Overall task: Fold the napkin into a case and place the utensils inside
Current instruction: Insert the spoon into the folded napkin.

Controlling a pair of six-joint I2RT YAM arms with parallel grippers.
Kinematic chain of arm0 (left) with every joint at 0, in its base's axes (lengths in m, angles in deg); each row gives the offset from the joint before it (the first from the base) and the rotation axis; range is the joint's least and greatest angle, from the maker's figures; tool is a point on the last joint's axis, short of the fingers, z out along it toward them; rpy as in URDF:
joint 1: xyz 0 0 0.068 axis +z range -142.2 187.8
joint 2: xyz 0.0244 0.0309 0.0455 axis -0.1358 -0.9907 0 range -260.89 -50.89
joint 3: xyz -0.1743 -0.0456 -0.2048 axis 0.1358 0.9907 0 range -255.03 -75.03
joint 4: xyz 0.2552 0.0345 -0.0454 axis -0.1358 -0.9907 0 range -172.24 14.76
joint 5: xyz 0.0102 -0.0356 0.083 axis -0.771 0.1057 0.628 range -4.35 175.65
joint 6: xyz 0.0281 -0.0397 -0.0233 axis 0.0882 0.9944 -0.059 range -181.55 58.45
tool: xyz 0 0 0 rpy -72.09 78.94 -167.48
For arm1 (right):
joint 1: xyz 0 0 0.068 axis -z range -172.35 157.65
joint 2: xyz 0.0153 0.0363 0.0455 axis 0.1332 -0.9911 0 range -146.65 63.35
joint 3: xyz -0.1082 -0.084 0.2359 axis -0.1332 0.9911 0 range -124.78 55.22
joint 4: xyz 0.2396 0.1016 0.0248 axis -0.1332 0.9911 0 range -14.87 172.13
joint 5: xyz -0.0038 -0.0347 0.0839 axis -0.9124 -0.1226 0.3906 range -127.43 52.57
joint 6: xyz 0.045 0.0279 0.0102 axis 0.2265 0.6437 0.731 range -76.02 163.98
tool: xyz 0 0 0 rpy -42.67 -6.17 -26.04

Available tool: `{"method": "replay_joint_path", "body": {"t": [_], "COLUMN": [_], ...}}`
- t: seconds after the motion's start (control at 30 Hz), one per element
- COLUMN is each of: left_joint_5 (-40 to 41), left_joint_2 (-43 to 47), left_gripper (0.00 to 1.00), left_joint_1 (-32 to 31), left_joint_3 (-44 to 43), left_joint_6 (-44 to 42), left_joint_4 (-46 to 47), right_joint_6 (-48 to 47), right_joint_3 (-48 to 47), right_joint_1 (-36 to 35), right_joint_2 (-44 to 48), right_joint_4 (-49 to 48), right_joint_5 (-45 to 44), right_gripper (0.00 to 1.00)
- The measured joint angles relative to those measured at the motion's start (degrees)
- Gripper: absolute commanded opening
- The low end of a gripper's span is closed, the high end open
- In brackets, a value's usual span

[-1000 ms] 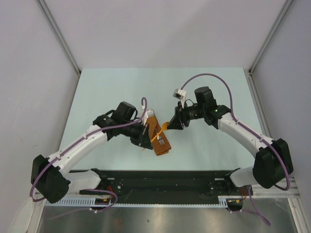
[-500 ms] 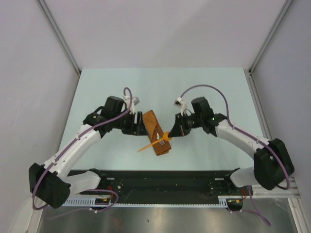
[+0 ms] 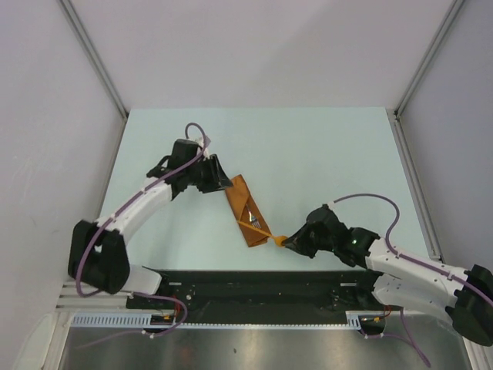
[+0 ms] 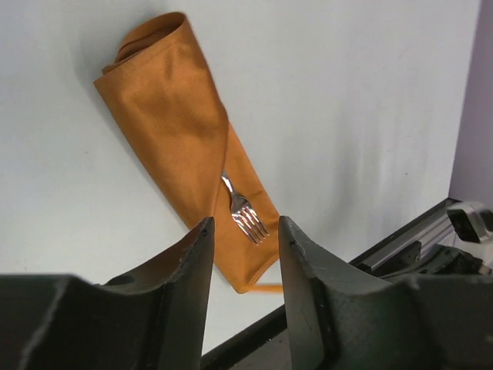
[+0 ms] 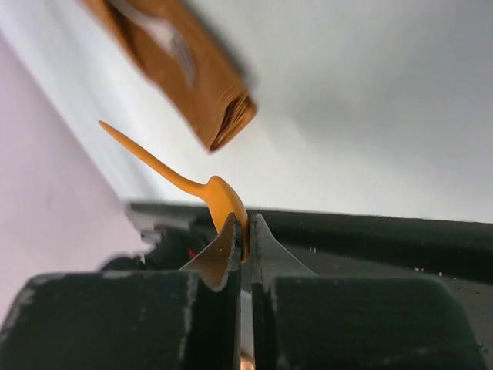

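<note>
The rust-orange napkin, folded into a narrow case [image 3: 243,206] [image 4: 181,123], lies slanted on the table. A silver fork [image 3: 253,221] [image 4: 245,216] has its tines sticking out of the pocket near the case's near end. My left gripper [image 3: 221,182] [image 4: 245,222] hovers at the case's far end, open and holding nothing. My right gripper [image 3: 290,242] [image 5: 245,223] is shut on the bowl of the orange spoon [image 3: 278,239] [image 5: 223,199], just off the case's near end. The spoon's thin handle [image 5: 142,158] points toward the case [image 5: 181,65].
The black base rail [image 3: 262,287] runs along the table's near edge, close under the right gripper. Grey walls enclose the pale green table [image 3: 339,154] on the left, right and back.
My left gripper let go of the spoon's handle and drew back to the case's far end. My right gripper shut on the spoon's bowl and swung down toward the near edge, carrying the spoon.
</note>
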Motion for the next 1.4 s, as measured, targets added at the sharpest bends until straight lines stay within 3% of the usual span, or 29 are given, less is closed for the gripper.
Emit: {"method": "replay_joint_path", "body": {"t": [0.13, 0.4, 0.93, 1.4], "left_joint_5": [-1.01, -1.27, -1.29, -1.29], "left_joint_2": [-7.13, -12.52, -18.29, -19.78], "left_gripper": [0.41, 0.39, 0.35, 0.33], "left_joint_1": [0.11, 0.20, 0.26, 0.26], "left_joint_3": [-0.48, -4.68, -9.92, -10.27], "left_joint_6": [0.37, 0.42, 0.57, 0.55], "left_joint_4": [0.70, 2.32, 2.64, 2.34], "right_joint_6": [11.37, 24.33, 25.90, 26.64], "right_joint_3": [-0.35, -2.67, -7.37, -8.22], "right_joint_1": [-5.38, -10.14, -9.33, -10.78], "right_joint_2": [-1.20, -6.73, -17.68, -20.39], "right_joint_4": [4.28, 7.72, 3.37, 0.79], "right_joint_5": [-9.90, -20.48, -22.99, -23.32], "right_gripper": [0.00, 0.00, 0.00, 0.00]}}
